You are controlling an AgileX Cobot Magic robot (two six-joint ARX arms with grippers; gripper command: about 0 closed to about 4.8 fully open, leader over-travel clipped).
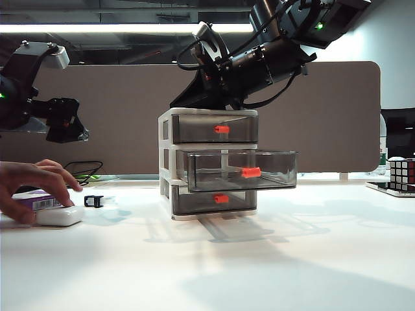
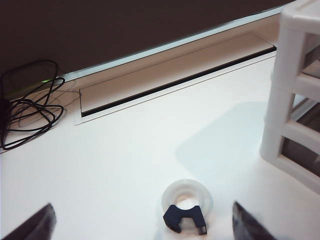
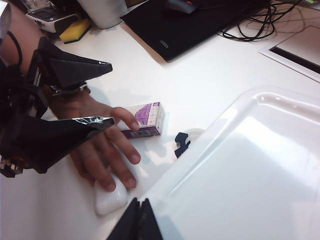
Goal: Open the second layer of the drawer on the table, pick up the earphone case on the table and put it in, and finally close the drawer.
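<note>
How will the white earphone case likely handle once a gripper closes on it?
The earphone case looks glossy and rounded, so it may slip between narrow fingers. It appears small, probably light. Lying flat on the table, it seems unlikely to roll.

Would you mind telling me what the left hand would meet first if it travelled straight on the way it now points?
Probably the dark partition at the back of the table, beyond the open left hand's fingertips; depth is uncertain.

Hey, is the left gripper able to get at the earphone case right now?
Probably not yet. A person's hand lies on the earphone case, covering its top, while the open left gripper hangs above. Once the hand lifts away, the way down looks free.
</note>
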